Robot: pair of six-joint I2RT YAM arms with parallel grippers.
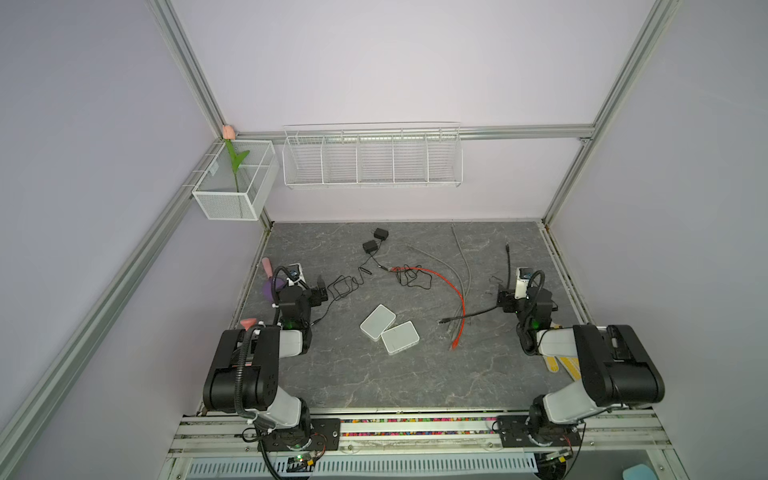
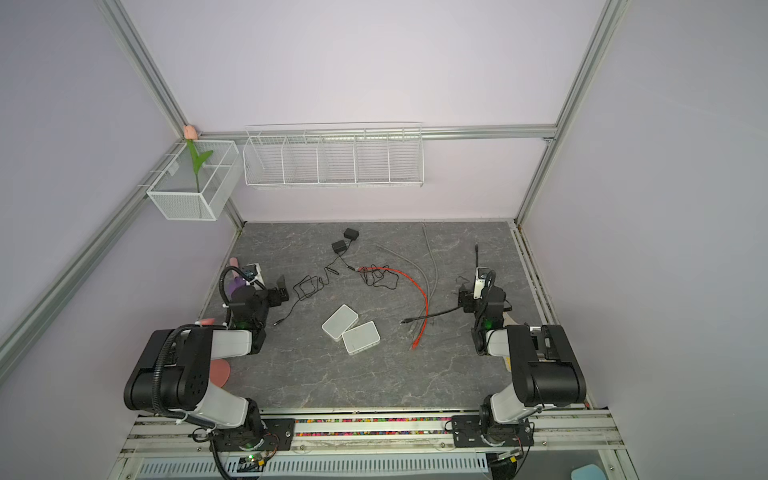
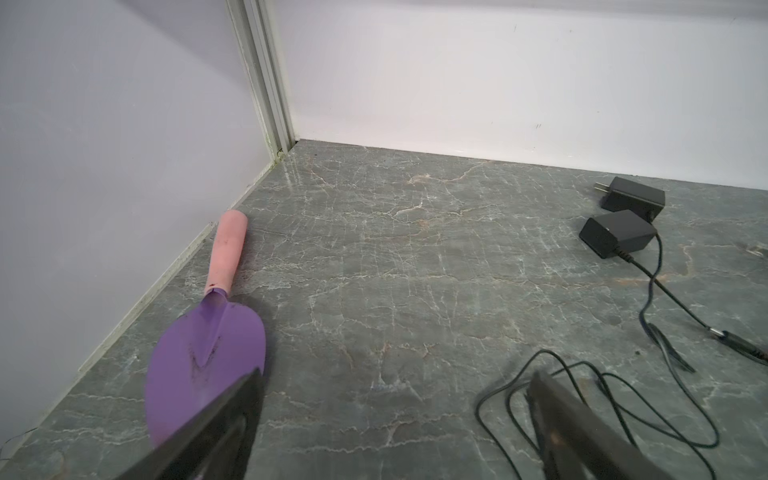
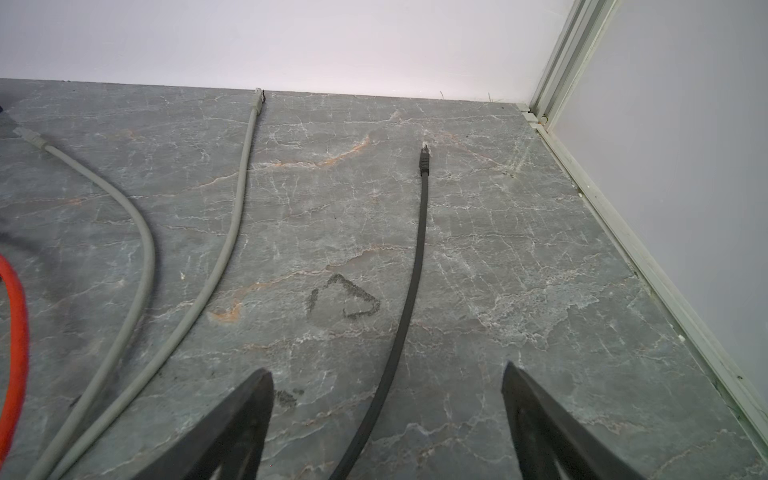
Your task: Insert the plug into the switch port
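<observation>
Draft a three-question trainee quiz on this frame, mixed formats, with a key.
1. True or false: the left hand is open and holds nothing.
2. Which cable passes between the fingers of the right hand in the right wrist view? A red, B black, C grey.
3. How many white switches lie on the table?

Key
1. True.
2. B, the black cable.
3. Two, side by side mid-table.
</observation>
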